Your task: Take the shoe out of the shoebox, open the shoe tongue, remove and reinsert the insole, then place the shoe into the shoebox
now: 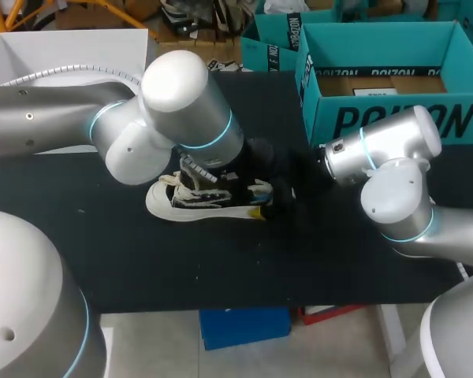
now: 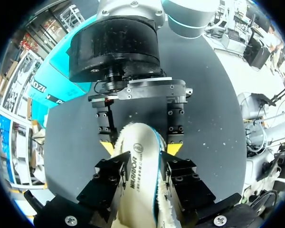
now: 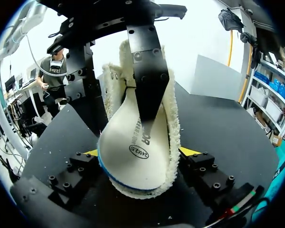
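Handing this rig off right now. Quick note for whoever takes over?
Left gripper: shut on the insole, fingers against its two long edges.
Right gripper: shut on the shoe at its heel end, facing the left gripper.
Shoe: out of the box, lying on the table under the left arm.
Shoebox: open, at the table's far right.
Done: shoe out. The state of the tongue is hidden.
Left: remove and reinsert the insole, then put the shoe into the shoebox.
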`<move>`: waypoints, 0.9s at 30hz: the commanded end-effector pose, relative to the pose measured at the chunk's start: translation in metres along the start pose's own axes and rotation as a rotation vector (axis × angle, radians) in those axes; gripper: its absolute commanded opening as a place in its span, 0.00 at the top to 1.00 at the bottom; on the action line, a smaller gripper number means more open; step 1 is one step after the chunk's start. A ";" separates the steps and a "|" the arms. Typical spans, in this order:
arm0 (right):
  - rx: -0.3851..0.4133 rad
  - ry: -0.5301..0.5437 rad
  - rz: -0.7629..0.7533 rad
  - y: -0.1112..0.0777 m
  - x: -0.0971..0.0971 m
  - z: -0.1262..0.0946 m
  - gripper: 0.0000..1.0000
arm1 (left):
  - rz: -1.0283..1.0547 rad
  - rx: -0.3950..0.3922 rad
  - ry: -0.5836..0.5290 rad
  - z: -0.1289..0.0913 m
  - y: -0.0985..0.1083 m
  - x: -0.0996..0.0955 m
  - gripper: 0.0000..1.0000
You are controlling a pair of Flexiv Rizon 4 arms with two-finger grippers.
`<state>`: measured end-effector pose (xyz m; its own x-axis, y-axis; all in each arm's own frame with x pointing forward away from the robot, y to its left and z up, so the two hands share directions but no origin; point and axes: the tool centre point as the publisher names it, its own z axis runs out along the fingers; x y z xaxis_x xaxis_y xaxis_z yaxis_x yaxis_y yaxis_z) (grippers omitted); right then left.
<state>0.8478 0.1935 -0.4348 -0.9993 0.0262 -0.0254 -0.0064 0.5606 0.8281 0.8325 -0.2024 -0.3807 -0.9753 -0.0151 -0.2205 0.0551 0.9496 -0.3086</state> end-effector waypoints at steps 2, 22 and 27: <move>0.002 -0.001 0.001 -0.003 -0.001 0.000 1.00 | 0.005 0.002 -0.008 0.003 0.000 0.000 0.64; 0.002 -0.001 0.001 -0.003 -0.001 0.000 1.00 | -0.027 0.051 0.046 -0.008 0.009 -0.006 1.00; 0.002 -0.001 0.001 -0.003 -0.001 0.000 1.00 | -0.042 0.125 0.127 -0.029 0.011 -0.006 1.00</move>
<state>0.8482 0.1930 -0.4347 -0.9993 0.0259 -0.0251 -0.0063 0.5602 0.8283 0.8314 -0.2005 -0.3667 -0.9919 -0.0322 -0.1231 0.0177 0.9230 -0.3844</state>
